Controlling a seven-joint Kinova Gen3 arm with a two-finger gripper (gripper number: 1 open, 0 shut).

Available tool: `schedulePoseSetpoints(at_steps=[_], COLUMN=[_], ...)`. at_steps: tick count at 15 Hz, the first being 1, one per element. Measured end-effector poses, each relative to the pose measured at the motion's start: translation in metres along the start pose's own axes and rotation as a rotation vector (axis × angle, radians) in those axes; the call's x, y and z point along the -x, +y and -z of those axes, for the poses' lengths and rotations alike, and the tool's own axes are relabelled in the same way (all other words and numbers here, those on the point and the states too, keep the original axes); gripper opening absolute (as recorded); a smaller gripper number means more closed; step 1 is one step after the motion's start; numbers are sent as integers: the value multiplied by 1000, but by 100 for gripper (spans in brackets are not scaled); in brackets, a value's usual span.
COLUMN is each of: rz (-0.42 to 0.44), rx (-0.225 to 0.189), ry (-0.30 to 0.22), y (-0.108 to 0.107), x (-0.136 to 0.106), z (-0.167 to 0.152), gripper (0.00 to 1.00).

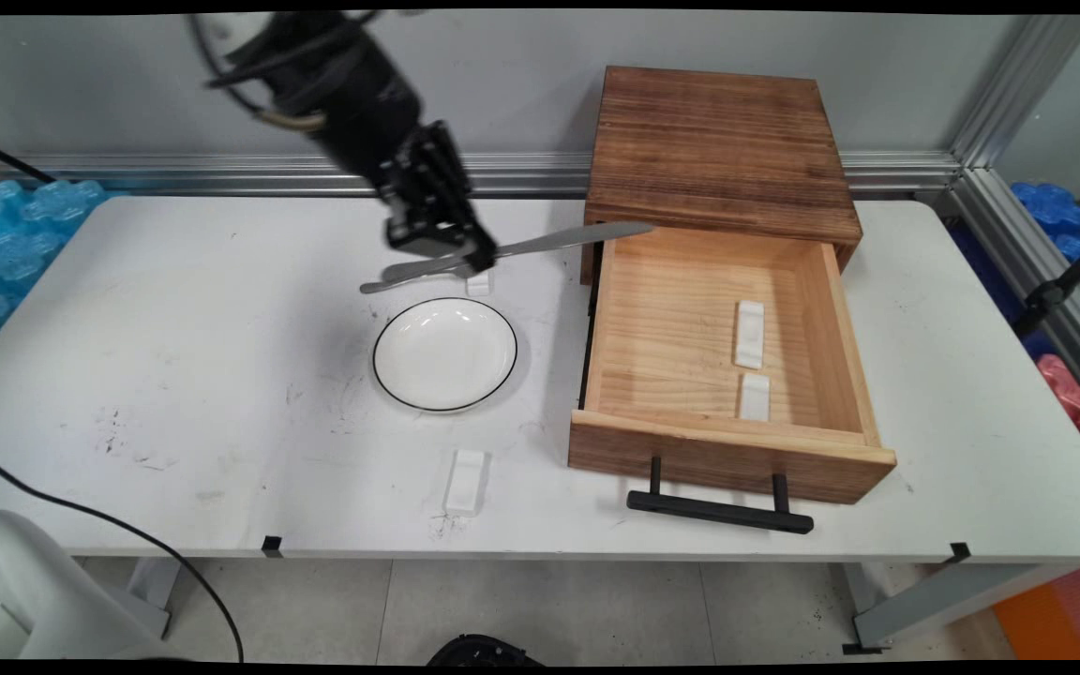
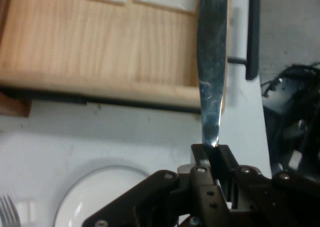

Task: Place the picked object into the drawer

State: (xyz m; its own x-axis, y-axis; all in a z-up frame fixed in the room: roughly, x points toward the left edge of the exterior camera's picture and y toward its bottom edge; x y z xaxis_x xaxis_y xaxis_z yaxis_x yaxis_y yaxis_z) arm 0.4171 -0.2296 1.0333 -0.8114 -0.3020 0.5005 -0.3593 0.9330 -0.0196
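My black gripper is shut on a silver table knife, held nearly level above the table behind the white plate. The blade tip reaches the open wooden drawer's back left corner. In the hand view the knife runs up from the gripper over the drawer's side wall, with the plate at lower left. Two white rests lie inside the drawer.
The wooden cabinet stands at the back right, its drawer pulled out with a black handle toward the front edge. One white rest lies near the front edge, another just behind the plate. Fork tines show at the hand view's lower left.
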Motion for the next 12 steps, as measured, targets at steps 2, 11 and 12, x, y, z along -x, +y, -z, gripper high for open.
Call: schedulePoseSetpoints(at_steps=[2, 11, 12], rz=[5, 22, 19], rx=[-18, -64, -64], ry=[3, -26, -34], y=[0, -2, -2], x=[-21, -115, -123], z=[-8, -92, -105], gripper=[0, 0, 0])
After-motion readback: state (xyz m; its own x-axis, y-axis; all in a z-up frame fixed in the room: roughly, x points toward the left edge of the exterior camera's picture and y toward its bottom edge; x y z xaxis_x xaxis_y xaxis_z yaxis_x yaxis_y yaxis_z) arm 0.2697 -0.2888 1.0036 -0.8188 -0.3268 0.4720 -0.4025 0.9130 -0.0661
